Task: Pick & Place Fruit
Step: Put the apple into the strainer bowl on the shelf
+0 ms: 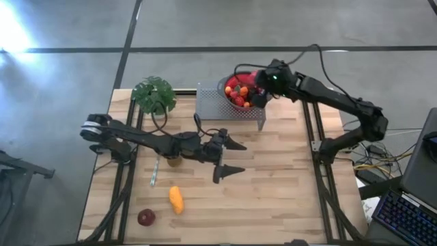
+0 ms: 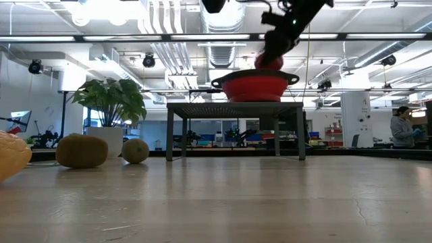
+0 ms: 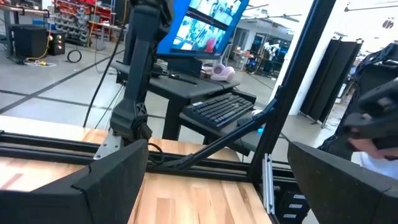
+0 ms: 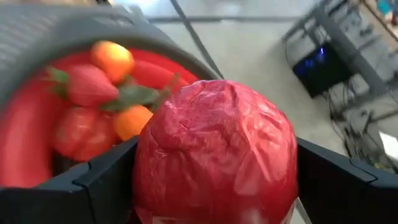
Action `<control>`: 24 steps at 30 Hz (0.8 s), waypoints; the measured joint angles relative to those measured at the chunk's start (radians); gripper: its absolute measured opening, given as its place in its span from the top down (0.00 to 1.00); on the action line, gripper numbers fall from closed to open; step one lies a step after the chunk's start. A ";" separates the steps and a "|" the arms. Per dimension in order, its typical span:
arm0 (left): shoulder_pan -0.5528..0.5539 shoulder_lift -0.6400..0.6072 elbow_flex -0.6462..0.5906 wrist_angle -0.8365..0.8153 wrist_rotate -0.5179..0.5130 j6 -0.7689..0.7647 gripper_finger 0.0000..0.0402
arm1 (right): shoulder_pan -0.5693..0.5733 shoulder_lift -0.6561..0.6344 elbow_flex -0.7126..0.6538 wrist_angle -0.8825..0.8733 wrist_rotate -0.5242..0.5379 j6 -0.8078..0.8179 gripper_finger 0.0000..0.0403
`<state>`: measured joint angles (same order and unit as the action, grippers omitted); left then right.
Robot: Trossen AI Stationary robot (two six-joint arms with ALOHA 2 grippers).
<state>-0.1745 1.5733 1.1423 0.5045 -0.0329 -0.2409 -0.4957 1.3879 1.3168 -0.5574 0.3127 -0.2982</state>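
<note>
My right gripper sits over the red colander, clamped on a red apple; in the right wrist view the apple fills the space between the two dark fingers and hides most of what lies under it. Past the apple I can make out strawberries and small orange pieces already in the colander, blurred at this range. From above, the gripper body covers the apple almost wholly, so I see only part of the colander's contents there. The colander stands on a grey perforated stand.

In the low view the colander's wall hides everything inside it; only a sliver of the apple shows above its rim, under the right arm, whose top is cut off by the frame.

My left gripper hovers in front of the stand, over bare wood of the table, fingers spread wide and holding nothing. Its wrist view looks past the table edge at a keyboard and shows no fruit.

Still on the table, well away from the colander on the left arm's side: a long orange piece and a dark-red round fruit. A kiwi is mostly hidden beneath the left arm. In the low view two kiwis show, and the orange piece is cut off at the frame edge. A potted plant stands beside the stand.
</note>
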 joint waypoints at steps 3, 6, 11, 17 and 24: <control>0.000 -0.009 0.000 -0.001 0.015 0.000 0.03 | -0.023 0.054 0.029 -0.021 0.000 0.003 0.11; -0.002 -0.013 0.000 -0.007 0.017 -0.001 0.03 | -0.036 0.103 0.040 -0.035 0.000 0.010 0.13; -0.005 -0.019 0.000 -0.008 0.018 -0.002 0.03 | -0.043 0.134 0.042 -0.036 0.001 -0.006 0.14; -0.005 -0.020 0.000 -0.008 0.018 -0.002 0.03 | -0.042 0.140 0.040 -0.041 0.004 -0.032 0.08; -0.005 -0.020 0.000 -0.008 0.018 -0.002 0.03 | -0.041 0.132 0.039 -0.045 0.001 -0.052 0.06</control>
<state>-0.1799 1.5532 1.1423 0.4963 -0.0147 -0.2424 -0.5369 1.5196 1.3556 -0.6024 0.3135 -0.3499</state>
